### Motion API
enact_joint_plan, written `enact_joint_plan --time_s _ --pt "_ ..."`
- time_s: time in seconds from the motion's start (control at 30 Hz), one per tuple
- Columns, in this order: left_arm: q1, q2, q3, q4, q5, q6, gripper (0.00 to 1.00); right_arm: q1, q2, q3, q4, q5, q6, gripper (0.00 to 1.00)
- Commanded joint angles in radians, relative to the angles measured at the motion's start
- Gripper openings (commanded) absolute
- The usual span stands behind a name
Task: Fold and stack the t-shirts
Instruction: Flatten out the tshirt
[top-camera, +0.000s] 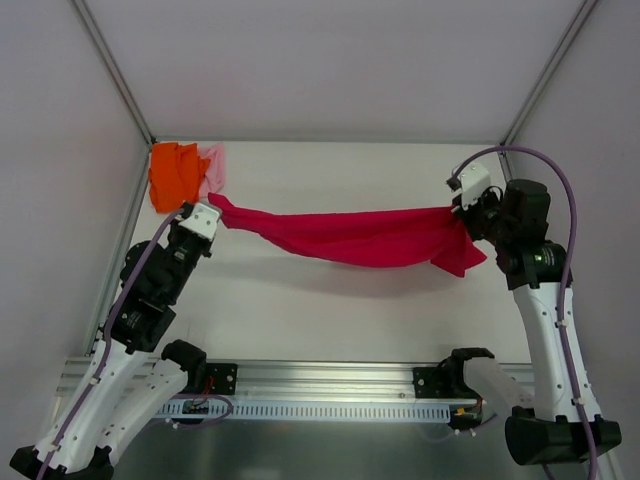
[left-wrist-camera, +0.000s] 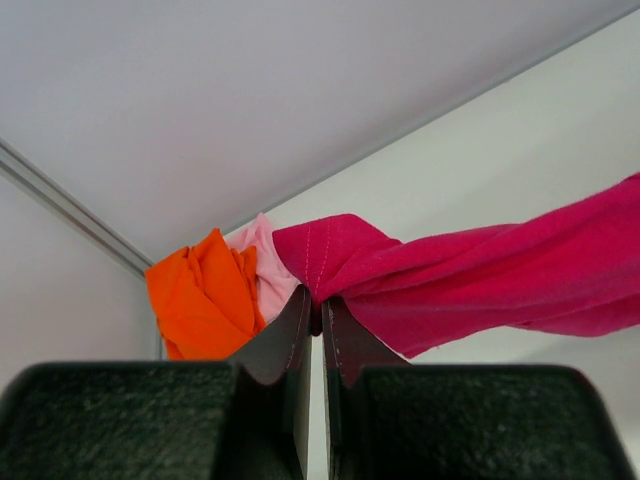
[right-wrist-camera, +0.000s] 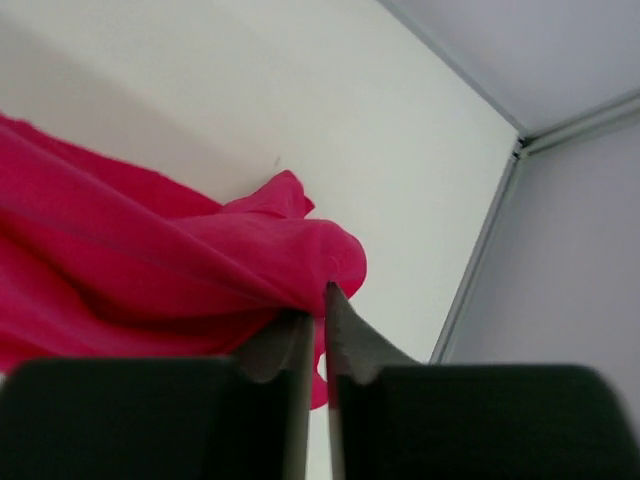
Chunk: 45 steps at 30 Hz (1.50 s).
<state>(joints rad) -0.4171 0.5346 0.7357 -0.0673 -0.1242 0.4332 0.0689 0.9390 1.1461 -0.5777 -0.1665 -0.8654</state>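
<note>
The crimson-red t-shirt (top-camera: 360, 238) hangs stretched between both grippers above the white table, sagging in the middle. My left gripper (top-camera: 212, 205) is shut on its left end (left-wrist-camera: 330, 262). My right gripper (top-camera: 458, 212) is shut on its right end (right-wrist-camera: 300, 260), and a loose flap droops below it. The bright orange t-shirt (top-camera: 172, 175) lies crumpled in the far left corner and shows in the left wrist view (left-wrist-camera: 200, 300). A small part of the pale pink t-shirt (top-camera: 213, 170) shows beside the orange one, also in the left wrist view (left-wrist-camera: 265, 270).
White enclosure walls with grey frame rails (top-camera: 118, 85) surround the white table (top-camera: 330, 320). A metal rail (top-camera: 330, 385) runs along the near edge between the arm bases. The right wall's corner post (right-wrist-camera: 480, 250) stands close to my right gripper.
</note>
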Motion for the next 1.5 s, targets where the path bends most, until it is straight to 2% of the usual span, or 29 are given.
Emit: enact_joint_plan --time_s 0.0,0.03,0.07,0.2,0.23,0.3,0.37,0.47,0.5,0.57,0.7,0.77,0.83,0.97,1.17,1.3,1.47 --pt "0.012 -0.016 0.03 0.0 0.004 -0.016 0.0 -0.011 -0.033 0.081 -0.144 -0.194 -0.064 0.16" --pt "0.012 -0.012 0.033 -0.002 0.006 -0.016 0.0 -0.011 -0.02 0.096 -0.224 -0.217 -0.084 0.33" --pt "0.012 -0.007 0.034 -0.003 0.008 -0.016 0.0 -0.011 0.0 0.107 -0.244 -0.238 -0.104 0.63" --pt "0.012 0.018 0.039 -0.009 0.024 -0.019 0.0 -0.011 -0.026 0.054 -0.153 -0.205 -0.103 0.68" --pt "0.012 0.019 0.041 -0.011 0.029 -0.019 0.0 -0.011 -0.031 0.044 -0.133 -0.179 -0.1 0.75" --pt "0.012 0.022 0.041 -0.011 0.029 -0.017 0.0 -0.012 -0.017 0.04 -0.108 -0.16 -0.084 0.79" --pt "0.012 0.027 0.042 -0.017 0.034 -0.016 0.0 -0.011 0.015 0.063 -0.141 -0.151 -0.096 0.89" --pt "0.012 0.039 0.048 -0.022 0.038 -0.017 0.0 -0.011 0.165 0.176 -0.444 -0.231 -0.208 0.9" --pt "0.012 0.051 0.047 -0.02 0.038 -0.019 0.0 -0.011 0.21 0.202 -0.599 -0.249 -0.284 0.86" --pt "0.012 0.062 0.041 -0.012 0.037 -0.017 0.0 -0.011 0.288 0.192 -0.658 -0.246 -0.325 0.78" --pt "0.012 0.099 0.033 0.006 0.034 -0.017 0.0 -0.015 0.262 0.09 -0.608 -0.244 -0.342 0.78" --pt "0.012 0.131 0.031 0.02 0.031 -0.014 0.0 -0.015 0.293 0.107 -0.712 -0.309 -0.382 0.83" --pt "0.012 0.166 0.034 0.032 0.021 -0.016 0.0 -0.015 0.305 0.101 -0.797 -0.33 -0.432 0.83" --pt "0.012 0.27 0.021 0.064 0.006 -0.019 0.0 -0.015 0.192 -0.029 -0.778 -0.271 -0.454 0.85" --pt "0.012 0.415 0.033 0.118 0.014 -0.04 0.0 0.002 0.129 -0.167 -0.83 -0.245 -0.443 0.86" --pt "0.012 0.458 0.033 0.156 0.027 -0.062 0.0 0.038 0.158 -0.224 -0.837 -0.271 -0.428 0.86" --pt "0.012 0.459 0.045 0.144 0.032 -0.063 0.0 0.13 0.222 -0.276 -0.759 -0.242 -0.365 0.86"
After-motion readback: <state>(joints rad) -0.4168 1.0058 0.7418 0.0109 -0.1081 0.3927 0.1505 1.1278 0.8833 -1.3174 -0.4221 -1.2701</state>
